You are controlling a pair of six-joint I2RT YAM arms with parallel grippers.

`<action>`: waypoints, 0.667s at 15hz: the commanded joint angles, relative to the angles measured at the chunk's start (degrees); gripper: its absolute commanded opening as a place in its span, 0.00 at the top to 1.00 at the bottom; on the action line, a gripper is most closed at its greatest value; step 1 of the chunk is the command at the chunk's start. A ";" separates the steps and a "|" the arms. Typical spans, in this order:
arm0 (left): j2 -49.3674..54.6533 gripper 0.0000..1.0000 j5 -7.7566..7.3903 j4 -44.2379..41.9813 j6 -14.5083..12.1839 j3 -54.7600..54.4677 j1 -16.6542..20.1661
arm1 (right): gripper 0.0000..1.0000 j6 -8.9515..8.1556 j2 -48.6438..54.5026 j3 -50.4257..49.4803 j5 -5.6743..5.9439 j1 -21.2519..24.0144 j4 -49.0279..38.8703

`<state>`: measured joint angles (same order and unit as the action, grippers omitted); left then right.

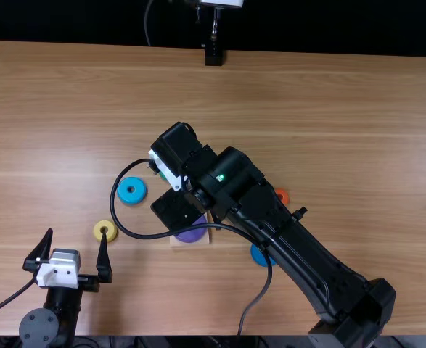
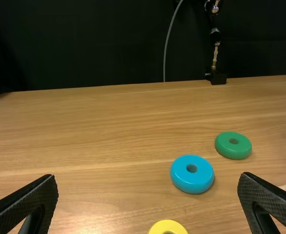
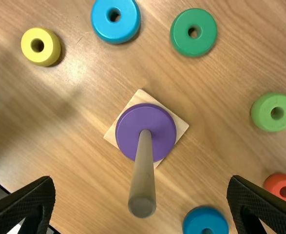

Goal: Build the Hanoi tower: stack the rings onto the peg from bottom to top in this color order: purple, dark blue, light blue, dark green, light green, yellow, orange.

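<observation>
On the light brown table (image 1: 329,116), the right arm (image 1: 278,225) extends above the square wooden base (image 3: 180,125) and its upright round peg (image 3: 143,180). The right gripper (image 3: 142,180) has its fingers wide and empty; the left gripper (image 1: 77,233), similarly spread, holds nothing. The purple ring (image 3: 163,127) surrounds the peg on the base. The dark blue ring (image 3: 203,218), next in order, lies flat beside the base; the light blue (image 3: 114,28), dark green (image 3: 193,45), light green (image 3: 263,111), yellow (image 3: 40,57) and orange ring (image 3: 276,184) lie flat around it. Each is probably light, rigid and hardly fragile, though its smooth, rounded rim may slip under an off-centre pinch. The best hold is judged to be across the full diameter of the outer rim, fingertips low, with the hole uncovered and level for threading.
</observation>
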<state>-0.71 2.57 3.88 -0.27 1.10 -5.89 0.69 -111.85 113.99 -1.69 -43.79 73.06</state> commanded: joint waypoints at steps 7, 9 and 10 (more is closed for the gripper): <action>0.71 0.00 -0.25 0.66 -0.78 -1.10 0.18 | 0.00 -0.58 5.94 -2.46 0.32 12.24 -11.19; 0.71 0.00 -0.25 0.66 -0.78 -1.10 0.18 | 0.00 -0.58 8.93 -9.58 0.32 15.40 -16.89; 0.71 0.00 -0.25 0.66 -0.78 -1.10 0.18 | 0.00 -0.58 11.57 -14.50 0.32 17.16 -19.73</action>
<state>-0.71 2.57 3.90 -0.25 1.13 -5.89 0.32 -102.32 101.84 -1.56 -27.59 53.06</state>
